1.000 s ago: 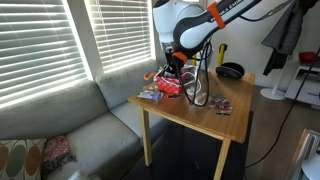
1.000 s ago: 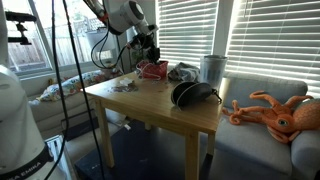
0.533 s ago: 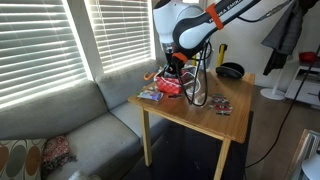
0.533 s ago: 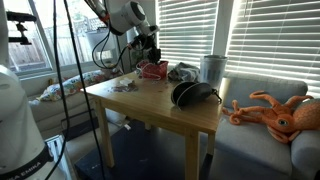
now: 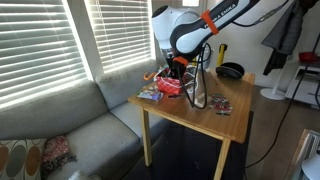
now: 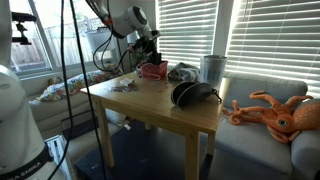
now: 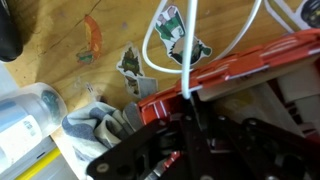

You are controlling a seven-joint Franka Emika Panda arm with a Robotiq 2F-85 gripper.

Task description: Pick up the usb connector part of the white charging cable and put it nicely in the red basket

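Observation:
The red basket (image 5: pixel 167 88) (image 6: pixel 152 70) stands at the window side of the wooden table (image 5: pixel 235 122) (image 6: pixel 130 105). In the wrist view its red openwork wall (image 7: pixel 235 70) lies right under my fingers. My gripper (image 7: pixel 192 108) (image 5: pixel 177 68) (image 6: pixel 150 52) reaches down into the basket. It is shut on the white charging cable (image 7: pixel 189 45), which runs straight up from the fingers and loops over the tabletop. The usb connector is hidden between the dark fingers.
A black pan (image 6: pixel 192 94), a silver can (image 6: pixel 211 68) and a grey cloth (image 6: pixel 182 72) (image 7: pixel 95 125) lie near the basket. A flat dark packet (image 5: pixel 222 107) and another packet (image 5: pixel 150 95) lie on the table. Thick black robot cables (image 5: pixel 200 85) hang beside the arm. An orange plush octopus (image 6: pixel 275 112) sits on the sofa.
The arm has shifted slightly above the basket. The cable stays pinched in the fingers and the basket has not moved.

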